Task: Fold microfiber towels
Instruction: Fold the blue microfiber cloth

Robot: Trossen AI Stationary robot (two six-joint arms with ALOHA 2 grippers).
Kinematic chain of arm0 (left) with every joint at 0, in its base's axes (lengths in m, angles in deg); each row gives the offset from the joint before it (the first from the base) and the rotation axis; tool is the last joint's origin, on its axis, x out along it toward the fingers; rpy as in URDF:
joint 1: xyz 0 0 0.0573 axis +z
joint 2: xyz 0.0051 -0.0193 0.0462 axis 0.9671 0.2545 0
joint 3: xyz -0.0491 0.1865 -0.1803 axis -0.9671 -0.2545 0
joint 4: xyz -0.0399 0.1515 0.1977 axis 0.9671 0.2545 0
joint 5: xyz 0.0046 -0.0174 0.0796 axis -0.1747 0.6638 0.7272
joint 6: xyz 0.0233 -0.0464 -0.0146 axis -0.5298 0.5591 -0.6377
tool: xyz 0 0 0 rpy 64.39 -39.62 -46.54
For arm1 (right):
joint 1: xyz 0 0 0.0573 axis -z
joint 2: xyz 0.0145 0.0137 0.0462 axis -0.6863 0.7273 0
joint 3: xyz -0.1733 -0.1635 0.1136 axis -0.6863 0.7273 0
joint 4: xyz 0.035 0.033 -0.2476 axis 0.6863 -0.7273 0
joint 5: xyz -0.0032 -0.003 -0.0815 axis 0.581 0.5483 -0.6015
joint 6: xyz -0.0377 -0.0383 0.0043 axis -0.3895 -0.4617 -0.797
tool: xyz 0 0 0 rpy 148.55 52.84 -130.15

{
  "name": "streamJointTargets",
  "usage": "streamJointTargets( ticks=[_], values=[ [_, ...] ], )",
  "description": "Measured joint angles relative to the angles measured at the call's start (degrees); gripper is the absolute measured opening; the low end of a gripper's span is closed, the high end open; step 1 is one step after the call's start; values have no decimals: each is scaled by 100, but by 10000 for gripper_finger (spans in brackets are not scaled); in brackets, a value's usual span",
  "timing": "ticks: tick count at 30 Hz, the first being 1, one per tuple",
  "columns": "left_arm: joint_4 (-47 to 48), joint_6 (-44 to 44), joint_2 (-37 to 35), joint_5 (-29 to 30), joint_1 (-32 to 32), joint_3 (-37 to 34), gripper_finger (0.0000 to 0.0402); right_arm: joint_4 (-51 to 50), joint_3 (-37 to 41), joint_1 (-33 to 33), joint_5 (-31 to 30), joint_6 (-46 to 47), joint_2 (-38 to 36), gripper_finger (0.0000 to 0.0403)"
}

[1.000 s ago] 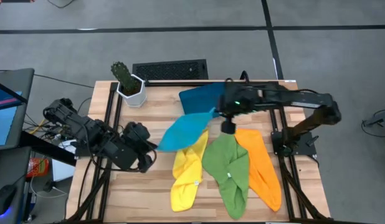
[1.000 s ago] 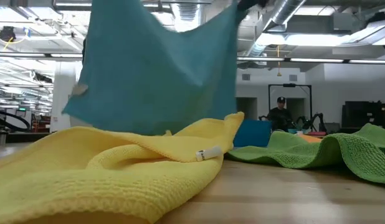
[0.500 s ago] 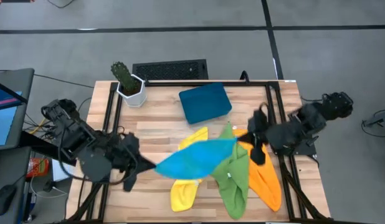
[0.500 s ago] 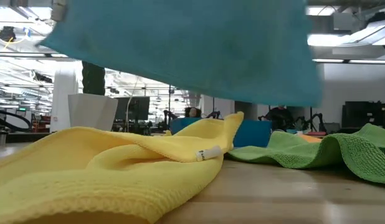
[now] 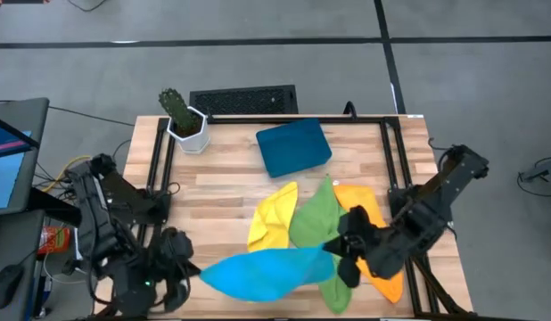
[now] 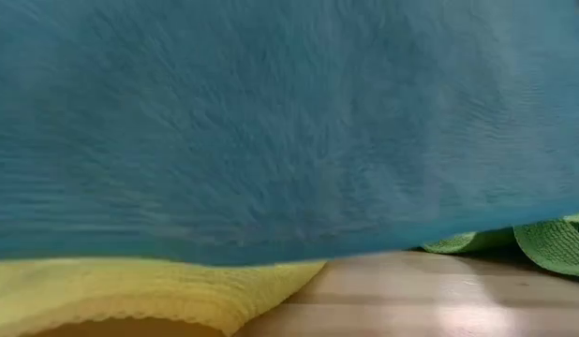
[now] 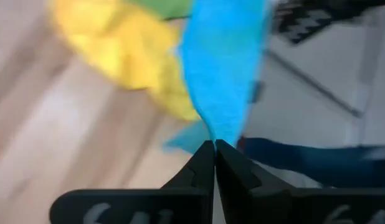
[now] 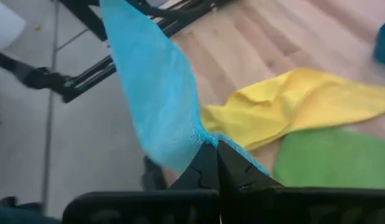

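Note:
The light blue towel [image 5: 271,272] hangs stretched between my two grippers over the table's near edge. My left gripper [image 5: 193,269] is shut on its left end and my right gripper [image 5: 340,256] on its right end. In the low view the blue towel [image 6: 289,122] fills nearly the whole picture. Behind it the yellow towel [image 5: 271,218], the green towel [image 5: 316,223] and the orange towel [image 5: 375,241] lie crumpled on the wood, side by side and overlapping. My left gripper pinches a corner of the blue towel [image 7: 212,132] between its two shut fingers, slanting down from the table's left. The cloth runs away from the fingers toward the other arm, lifted off the wood. My right gripper pinches the opposite corner [image 8: 202,138] between its shut fingers, slanting down from the table's right. From there the cloth spreads out in a sheet, held up above the yellow and green towels.
A dark-blue tray [image 5: 293,147] lies at the table's far middle. A potted cactus [image 5: 182,120] stands at the far left corner, with a black grille [image 5: 244,100] beside it. Black frame rails [image 5: 160,169] run along both sides of the table.
Both grippers have swung toward the table's near edge, carrying the blue towel from beside the tray to the front. The right gripper has rolled. The towel, once hanging slack, is now drawn out lengthwise between them.

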Motion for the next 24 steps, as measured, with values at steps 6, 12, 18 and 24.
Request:
streamJointTargets(
  ticks=[6,12,18,24],
  values=[
    [1186,807,-136,452,-168,-1,0,220,-2,862,29,-1243,-17,8],
    [1140,316,-310,815,-33,-192,0,-10,-2,1619,458,-1665,104,8],
    [1127,753,-290,315,50,-710,0,-660,0,1779,475,-1396,427,6],
    [489,1505,-289,-27,-334,-656,0,-584,0,967,634,-474,211,7]
  ],
)
